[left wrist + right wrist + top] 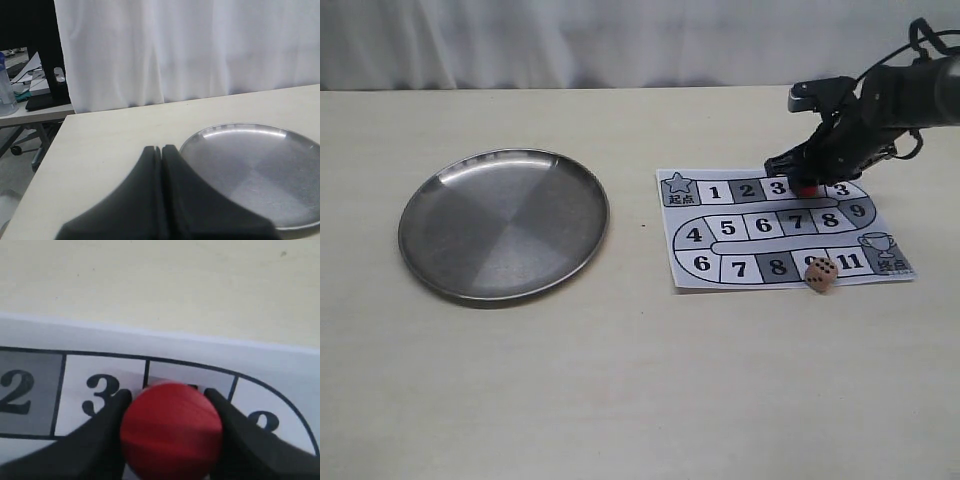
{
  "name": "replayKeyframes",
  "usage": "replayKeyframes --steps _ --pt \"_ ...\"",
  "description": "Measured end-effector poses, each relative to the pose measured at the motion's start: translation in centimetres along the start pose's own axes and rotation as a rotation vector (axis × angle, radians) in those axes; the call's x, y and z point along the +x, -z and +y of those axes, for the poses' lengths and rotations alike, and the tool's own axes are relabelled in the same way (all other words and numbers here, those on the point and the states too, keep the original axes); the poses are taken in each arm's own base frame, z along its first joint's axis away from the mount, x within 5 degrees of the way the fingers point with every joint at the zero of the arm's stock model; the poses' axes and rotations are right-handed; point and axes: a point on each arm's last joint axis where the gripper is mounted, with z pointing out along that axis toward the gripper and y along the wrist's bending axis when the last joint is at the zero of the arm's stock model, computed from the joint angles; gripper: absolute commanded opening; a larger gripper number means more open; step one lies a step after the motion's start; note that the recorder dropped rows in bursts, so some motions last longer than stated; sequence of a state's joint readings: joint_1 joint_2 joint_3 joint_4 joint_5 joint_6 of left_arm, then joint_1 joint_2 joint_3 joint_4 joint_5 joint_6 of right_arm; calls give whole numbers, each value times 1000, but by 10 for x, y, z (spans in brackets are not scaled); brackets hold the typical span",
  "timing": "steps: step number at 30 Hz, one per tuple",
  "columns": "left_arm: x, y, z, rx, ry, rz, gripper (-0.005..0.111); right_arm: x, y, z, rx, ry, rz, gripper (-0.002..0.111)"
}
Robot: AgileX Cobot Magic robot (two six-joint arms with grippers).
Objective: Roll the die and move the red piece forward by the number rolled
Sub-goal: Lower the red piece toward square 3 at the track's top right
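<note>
Spanning every view, the cream tabletop (620,400) carries a round brushed-steel plate (504,223), which lies well apart from the left gripper (161,150) — its black fingers pressed together, holding nothing. The printed paper game board (728,228) sits under the right gripper (808,178), whose fingers clamp the small red cylinder piece (171,432) from both sides, over the square just past the 3. The pale wooden die (821,274) rests well apart from those fingers, on the board's opposite edge beside the 11.

Tan die (821,274) w/ dark pips, red piece (171,430).
</note>
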State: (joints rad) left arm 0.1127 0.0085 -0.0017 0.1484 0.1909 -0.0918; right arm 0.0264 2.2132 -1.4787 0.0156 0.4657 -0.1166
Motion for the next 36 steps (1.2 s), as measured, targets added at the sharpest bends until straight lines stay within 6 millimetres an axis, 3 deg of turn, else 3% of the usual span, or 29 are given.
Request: replayKeyframes --steps 4,8,10,14,21,24,32,36 --pt "0 0 0 0 0 0 0 -4 21 -4 9 9 8 5" --pt "0 0 0 0 0 0 0 -24 82 -32 59 -41 -131 5" --pt "0 0 0 0 0 0 0 -24 90 -42 74 -59 -147 5" --pt "0 0 0 0 0 0 0 -17 78 -49 77 -82 -116 5" --pt "0 0 0 0 0 0 0 12 20 -46 60 -87 -12 5" --pt "0 0 0 0 0 0 0 18 6 -46 57 -93 -1 5" --pt "0 0 0 0 0 0 0 17 11 -46 56 -95 1 5" --pt "0 0 0 0 0 0 0 8 44 -46 61 -94 -19 5"
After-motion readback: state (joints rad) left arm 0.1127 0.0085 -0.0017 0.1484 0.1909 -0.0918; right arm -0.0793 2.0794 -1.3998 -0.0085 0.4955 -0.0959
